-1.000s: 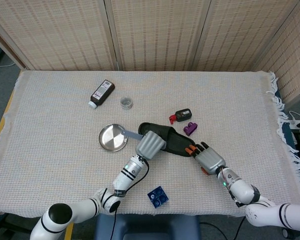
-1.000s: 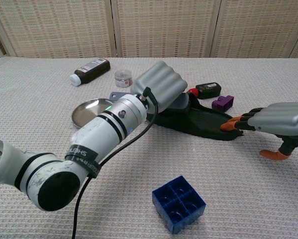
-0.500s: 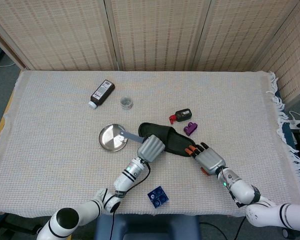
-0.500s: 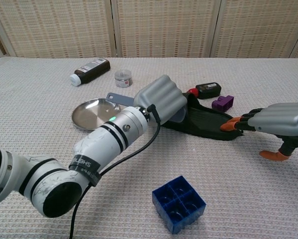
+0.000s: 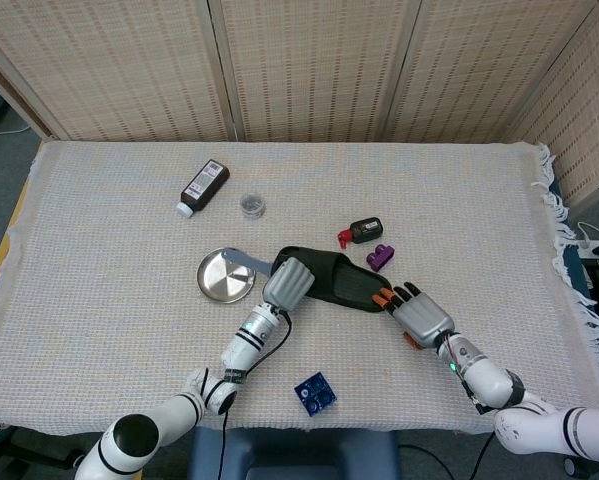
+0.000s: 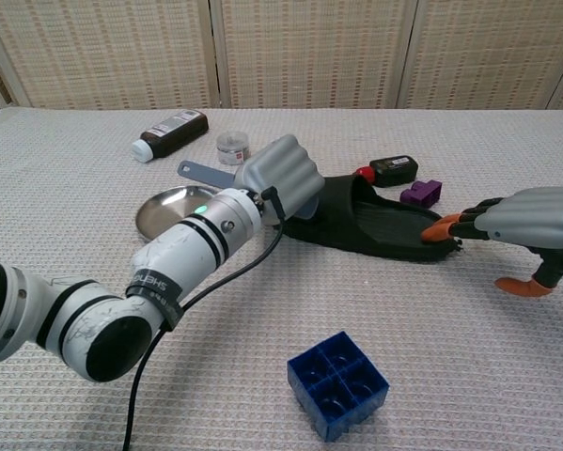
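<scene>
Blue plastic, the small grid block (image 6: 337, 383) sits nearest on the woven desk (image 5: 109, 300), clear of both arms. Beyond it the left hand (image 6: 279, 176) has its fingers clamped on a grey flat tool (image 6: 202, 172), which could slip or knock the steel dish (image 6: 173, 209) just below. The right hand (image 6: 521, 223), fingers apart, touches the black slipper (image 6: 380, 222) mid-desk; a nudge might shove it away.

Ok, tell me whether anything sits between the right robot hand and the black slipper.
Nothing visible does. The right robot hand has its fingertips at the near end of the slipper.
</scene>
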Available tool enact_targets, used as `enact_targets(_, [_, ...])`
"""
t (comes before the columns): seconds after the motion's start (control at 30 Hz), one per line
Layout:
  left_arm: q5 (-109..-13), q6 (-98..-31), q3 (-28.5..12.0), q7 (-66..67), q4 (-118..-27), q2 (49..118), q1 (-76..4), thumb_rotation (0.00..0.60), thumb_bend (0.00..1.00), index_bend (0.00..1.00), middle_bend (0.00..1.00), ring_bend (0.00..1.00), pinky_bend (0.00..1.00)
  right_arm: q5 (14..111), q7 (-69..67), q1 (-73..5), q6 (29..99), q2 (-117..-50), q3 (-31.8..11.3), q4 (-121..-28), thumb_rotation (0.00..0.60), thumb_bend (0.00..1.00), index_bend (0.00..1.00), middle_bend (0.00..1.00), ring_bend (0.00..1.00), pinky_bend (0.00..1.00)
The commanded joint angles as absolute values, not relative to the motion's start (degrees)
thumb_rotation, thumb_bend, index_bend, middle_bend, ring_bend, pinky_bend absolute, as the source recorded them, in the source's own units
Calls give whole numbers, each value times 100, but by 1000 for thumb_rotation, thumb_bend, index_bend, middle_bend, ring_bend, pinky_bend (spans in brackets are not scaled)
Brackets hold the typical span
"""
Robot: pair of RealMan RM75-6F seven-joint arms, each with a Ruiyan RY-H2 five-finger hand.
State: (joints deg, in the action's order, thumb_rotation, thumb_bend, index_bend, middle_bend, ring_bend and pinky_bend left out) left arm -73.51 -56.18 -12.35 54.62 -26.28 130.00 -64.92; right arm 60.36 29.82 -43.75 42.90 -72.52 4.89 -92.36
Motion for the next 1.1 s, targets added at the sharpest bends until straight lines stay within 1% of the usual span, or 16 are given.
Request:
enact_targets(0.03, [-7361, -5744, -1225, 5441, -2719, 13000, -6487, 600, 388, 550, 618, 754, 1000, 6045, 2959, -4370, 4294, -7243, 487, -9234, 600, 416, 0, 0, 0, 0])
enact_targets(0.2, [-7523, -6151, -1152, 5343, -2969, 12958, -6346, 600, 389, 550, 619, 754, 1000, 6124, 2835, -4347, 4325, -7227, 453, -9225, 600, 417, 0, 0, 0, 0])
enact_targets(0.33, [-7632, -6422, -1039, 5527, -3442, 12651, -6060, 600, 389, 550, 619, 753, 1000, 6320, 2650, -4293, 4432, -7150, 399, -9291, 600, 416, 0, 0, 0, 0])
enact_targets(0.5, [-7594, -6545, -986, 5871, -4010, 12198, -5717, 600, 388, 551, 621, 754, 1000, 6549, 2480, -4215, 4588, -6975, 355, -9457, 600, 417, 0, 0, 0, 0])
enact_targets(0.67, [-7456, -6392, -880, 6055, -4188, 11871, -5371, 600, 387, 544, 619, 754, 1000, 6759, 2285, -4105, 4827, -6663, 277, -9799, 600, 417, 0, 0, 0, 0])
enact_targets(0.87, [-7247, -6051, -833, 6110, -3858, 11790, -5118, 600, 386, 528, 609, 754, 1000, 7100, 2023, -3934, 5227, -6148, 147, -10292, 600, 416, 0, 0, 0, 0])
enact_targets(1.1, [-7192, -5911, -870, 6079, -3675, 11797, -5052, 600, 383, 445, 536, 754, 1000, 7256, 1998, -3848, 5339, -5846, 84, -10562, 600, 416, 0, 0, 0, 0])
